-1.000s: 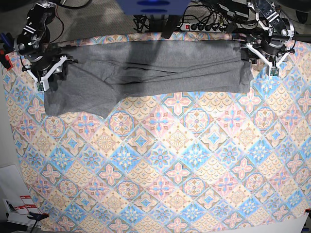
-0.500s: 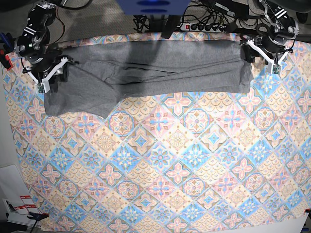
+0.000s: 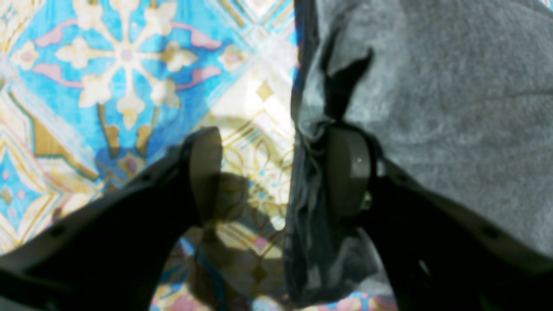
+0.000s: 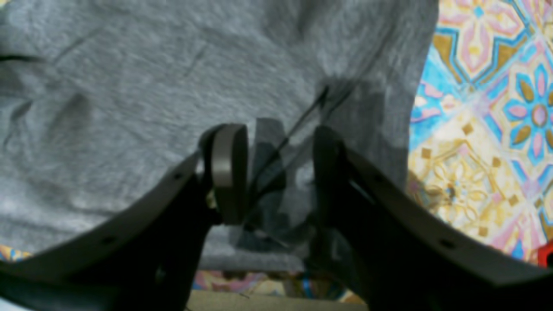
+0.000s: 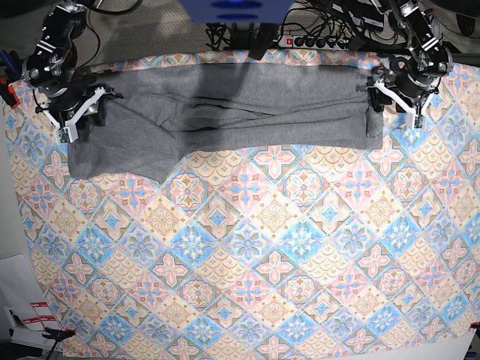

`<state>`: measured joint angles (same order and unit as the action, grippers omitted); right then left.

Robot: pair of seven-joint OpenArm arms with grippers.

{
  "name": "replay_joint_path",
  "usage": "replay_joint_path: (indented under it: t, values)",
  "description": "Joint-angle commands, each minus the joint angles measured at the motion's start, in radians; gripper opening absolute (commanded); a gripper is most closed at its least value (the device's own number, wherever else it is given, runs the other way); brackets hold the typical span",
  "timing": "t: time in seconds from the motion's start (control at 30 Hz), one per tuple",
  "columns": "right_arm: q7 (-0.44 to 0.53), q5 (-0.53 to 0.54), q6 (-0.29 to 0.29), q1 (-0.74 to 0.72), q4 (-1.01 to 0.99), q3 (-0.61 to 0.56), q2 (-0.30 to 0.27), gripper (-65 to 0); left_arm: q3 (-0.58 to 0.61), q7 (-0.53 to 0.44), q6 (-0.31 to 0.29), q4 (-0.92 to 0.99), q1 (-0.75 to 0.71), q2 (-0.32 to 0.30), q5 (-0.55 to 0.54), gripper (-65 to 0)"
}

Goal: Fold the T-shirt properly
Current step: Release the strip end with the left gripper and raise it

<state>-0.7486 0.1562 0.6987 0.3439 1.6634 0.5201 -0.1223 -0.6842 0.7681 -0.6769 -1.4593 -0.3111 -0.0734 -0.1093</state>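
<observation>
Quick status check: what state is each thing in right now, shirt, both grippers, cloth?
T-shirt: folded into a long band along the far edge, wrinkled, one flap hanging lower at the right arm's end.
Left gripper: open, astride the shirt's edge, one finger on the fabric.
Right gripper: partly open over the shirt, a fabric fold between the fingers; grip unclear.
Patterned cloth: spread flat under the shirt.

2 black arms (image 5: 56, 45) carry white-framed end effectors with grey pads (image 4: 227, 172).
</observation>
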Motion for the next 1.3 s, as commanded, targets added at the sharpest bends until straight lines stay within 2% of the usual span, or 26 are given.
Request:
replay_joint_path:
  t: [0.0,0.17,0.4,0.47,0.57,0.63,0.9,0.97,1.1,1.2,1.27]
  values:
    - [0.018,0.009,-0.001,-0.003,0.021,0.010,-0.015,-40.9,0.024,0.032,-0.021,0.006,-0.010,0.010,0.004,-29.1]
    - [0.018,0.009,-0.001,-0.003,0.021,0.002,-0.015,-41.0,0.122,0.034,-0.021,0.006,-0.007,0.010,0.004,-38.8]
    - [0.018,0.009,-0.001,-0.004,0.021,0.002,-0.015,-41.2,0.217,0.034,-0.021,0.010,0.016,0.011,0.004,-42.8]
    - [0.018,0.009,-0.001,-0.004,0.021,0.008,-0.015,-41.3,0.237,0.032,-0.021,0.010,0.017,0.011,0.004,-49.4]
    - [0.018,0.009,-0.001,-0.004,0.021,0.010,-0.015,-41.3,0.237,0.034,-0.021,0.010,0.043,0.013,0.004,-63.1]
    - [0.019,0.009,-0.001,-0.004,0.021,0.010,-0.015,-41.3,0.208,0.034,-0.021,0.010,0.060,0.013,0.004,-63.2]
    - [0.024,0.009,-0.001,-0.009,0.021,0.012,-0.015,-41.3,-0.042,0.035,-0.021,0.010,0.122,-0.009,0.013,-63.2]
    - [0.025,0.009,-0.001,-0.010,0.021,0.012,-0.014,-41.4,-0.048,0.035,-0.021,0.015,0.125,-0.044,0.009,-63.2]
    - [0.025,0.009,-0.001,-0.012,0.021,0.012,-0.010,-41.4,-0.048,0.038,-0.021,0.015,0.123,-0.053,0.006,-63.2]
    - [0.025,0.009,-0.001,-0.012,0.021,0.012,-0.007,-41.4,-0.033,0.115,-0.021,-0.079,0.115,-0.045,0.006,-63.0]
    - [0.025,0.009,-0.001,-0.012,0.021,0.012,-0.007,-41.4,0.031,0.162,-0.021,-0.185,0.086,-0.021,-0.005,-63.0]
